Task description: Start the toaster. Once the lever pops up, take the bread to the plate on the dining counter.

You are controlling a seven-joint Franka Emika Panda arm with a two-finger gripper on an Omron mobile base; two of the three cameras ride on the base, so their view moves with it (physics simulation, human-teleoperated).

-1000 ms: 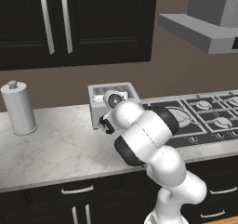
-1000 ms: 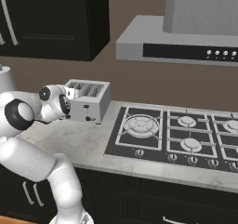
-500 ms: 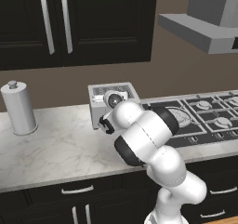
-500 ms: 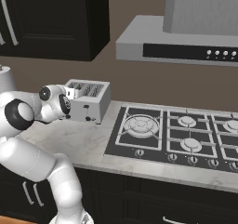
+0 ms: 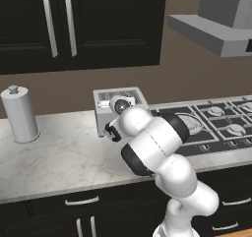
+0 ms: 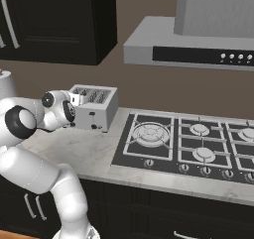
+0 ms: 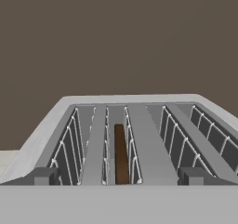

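Note:
The silver-grey toaster [image 5: 105,101] [image 6: 100,107] stands at the back of the marbled worktop, left of the hob. My gripper [image 7: 118,176] hovers just in front of and slightly above the toaster [image 7: 144,139], looking along its slots. It is open, with one fingertip [image 7: 44,175] at each side and nothing between them. The bread [image 7: 121,155], a dark brown slice, stands on edge deep in the second slot from the left. In the right base view the hand [image 6: 74,99] sits at the toaster's left end. The plate and the dining counter are out of view.
A roll of paper towels on a holder stands at the worktop's left end. The gas hob [image 5: 211,123] [image 6: 198,144] lies right of the toaster under a grey hood [image 6: 188,47]. Dark wall cabinets [image 5: 74,24] hang above.

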